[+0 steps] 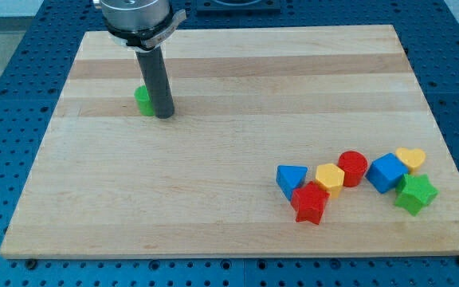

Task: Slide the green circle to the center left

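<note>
The green circle point(142, 100) sits on the wooden board point(213, 175) in the upper left part, partly hidden behind my rod. My tip point(164, 116) rests on the board right against the green circle's right side. The circle's left and middle show.
A cluster of blocks lies at the lower right: a blue triangle point(291, 177), a red star point(310, 202), a yellow hexagon point(330, 178), a red circle point(353, 167), a blue cube point(386, 172), a yellow heart point(411, 158) and a green star point(415, 194).
</note>
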You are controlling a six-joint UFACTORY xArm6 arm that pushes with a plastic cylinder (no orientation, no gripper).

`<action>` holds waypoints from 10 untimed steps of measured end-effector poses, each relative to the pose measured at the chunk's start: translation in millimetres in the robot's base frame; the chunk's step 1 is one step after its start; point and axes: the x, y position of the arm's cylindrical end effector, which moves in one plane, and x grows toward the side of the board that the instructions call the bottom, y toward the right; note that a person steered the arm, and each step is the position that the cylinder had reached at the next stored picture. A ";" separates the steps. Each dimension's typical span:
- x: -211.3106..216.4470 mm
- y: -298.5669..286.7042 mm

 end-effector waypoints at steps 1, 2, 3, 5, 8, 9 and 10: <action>8.3 8.8; 24.7 33.9; -9.0 31.7; -47.7 4.6; -48.2 46.1; -28.7 36.4; -22.0 33.1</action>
